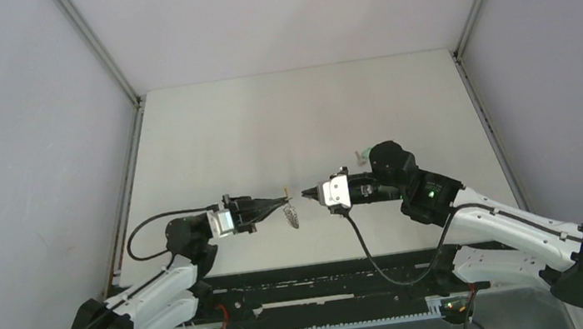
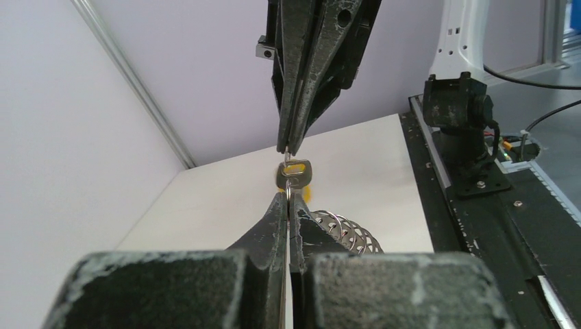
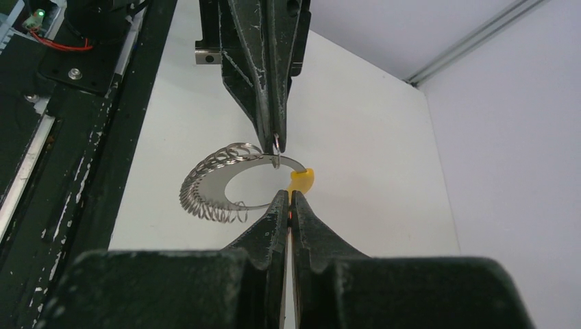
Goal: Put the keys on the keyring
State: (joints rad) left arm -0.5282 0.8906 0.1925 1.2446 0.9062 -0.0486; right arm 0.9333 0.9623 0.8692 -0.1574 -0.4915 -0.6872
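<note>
My left gripper (image 1: 283, 204) and right gripper (image 1: 306, 192) face each other tip to tip above the table's middle. The left gripper (image 2: 289, 197) is shut on a thin wire loop of the keyring (image 2: 342, 229), a grey metal ring with several small coils and a yellow section (image 3: 302, 179), which hangs below it (image 1: 293, 215). The right gripper (image 3: 289, 195) is shut on the orange key (image 2: 294, 171), whose grey slotted end is just short of the loop. A sliver of orange shows between its jaws. The green key (image 1: 362, 154) lies on the table behind the right arm.
The white table (image 1: 283, 123) is walled by grey panels on the left, right and back. A black rail (image 1: 319, 283) with cables runs along the near edge between the arm bases.
</note>
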